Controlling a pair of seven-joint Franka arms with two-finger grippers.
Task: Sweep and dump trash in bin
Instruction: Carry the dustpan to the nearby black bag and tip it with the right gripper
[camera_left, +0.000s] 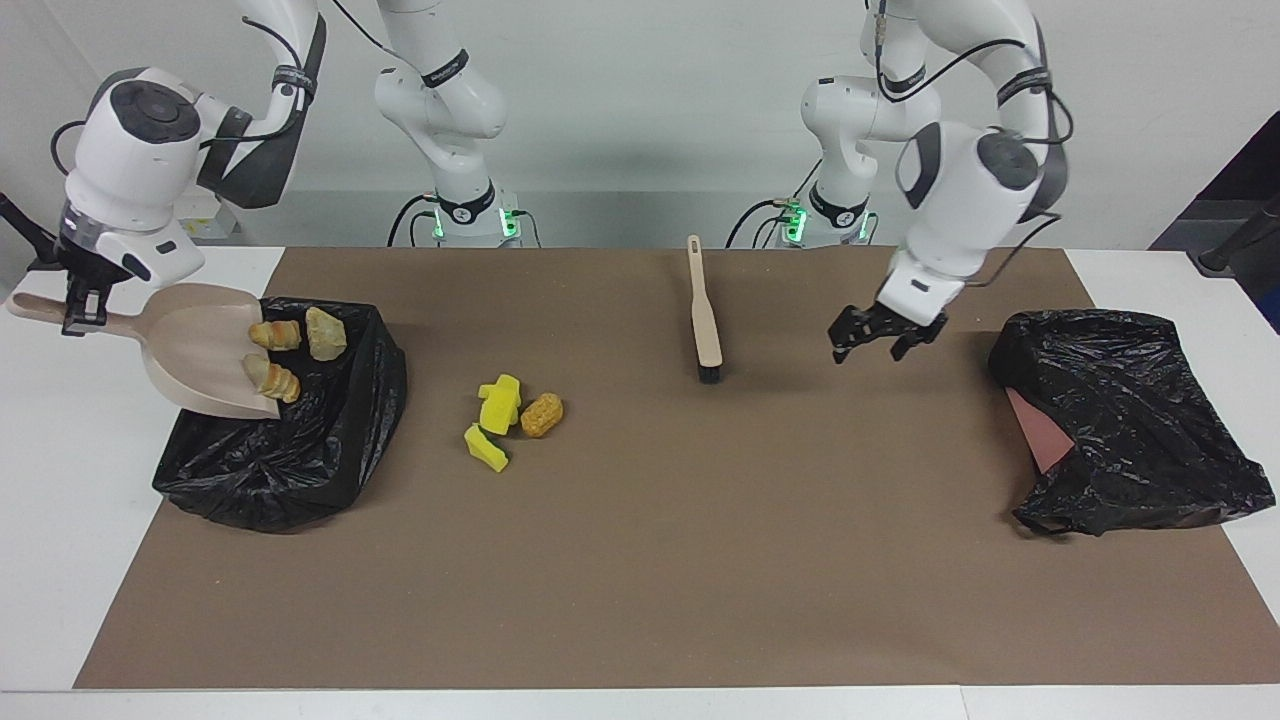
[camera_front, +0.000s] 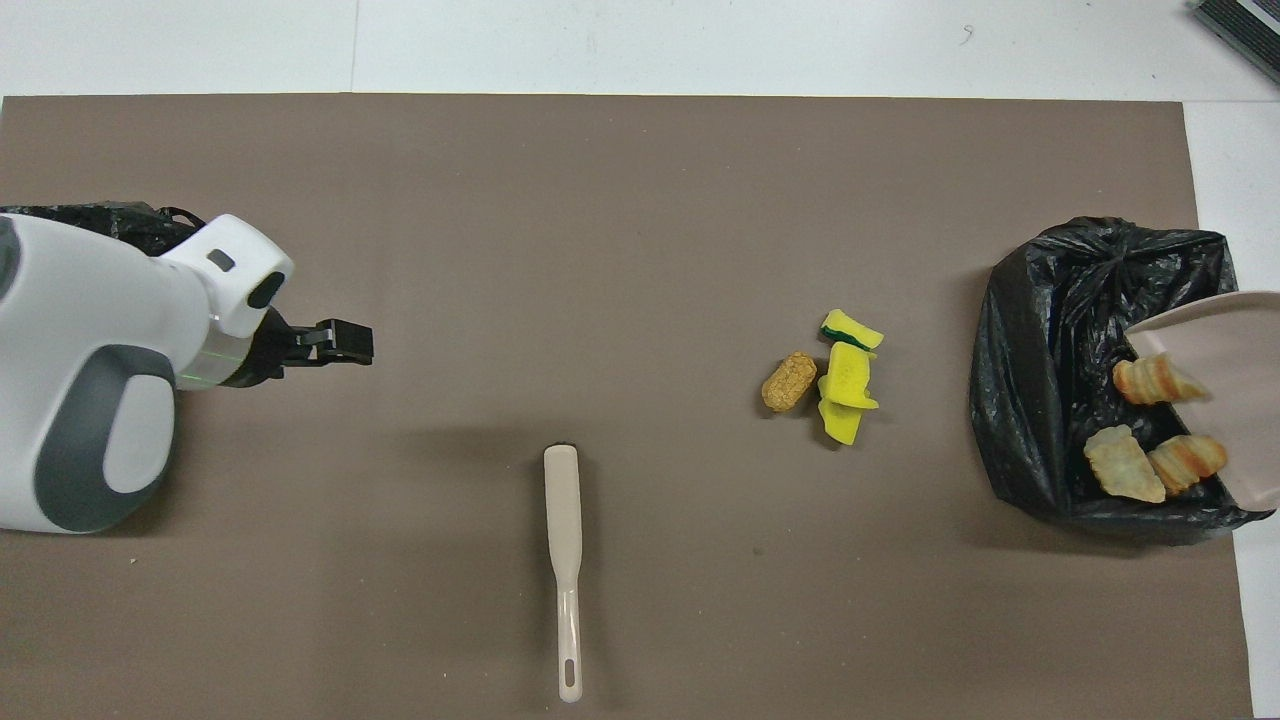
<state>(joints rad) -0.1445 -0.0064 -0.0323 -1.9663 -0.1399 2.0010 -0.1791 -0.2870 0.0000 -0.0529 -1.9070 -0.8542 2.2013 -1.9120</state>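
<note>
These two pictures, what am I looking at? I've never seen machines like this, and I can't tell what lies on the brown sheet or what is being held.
They show one moment from two cameras: one faces the two robot arms across the table, the other looks steeply down from above their end.

The right gripper is shut on the handle of a dustpan, tipped over a black bin bag. Three bread pieces are sliding off its lip into the bag.

The left gripper is open and holds nothing; it hangs over the mat beside a second black bag.

On the mat lie a brush, nearer the robots, and a small heap: yellow sponge chunks touching a brown bun.
</note>
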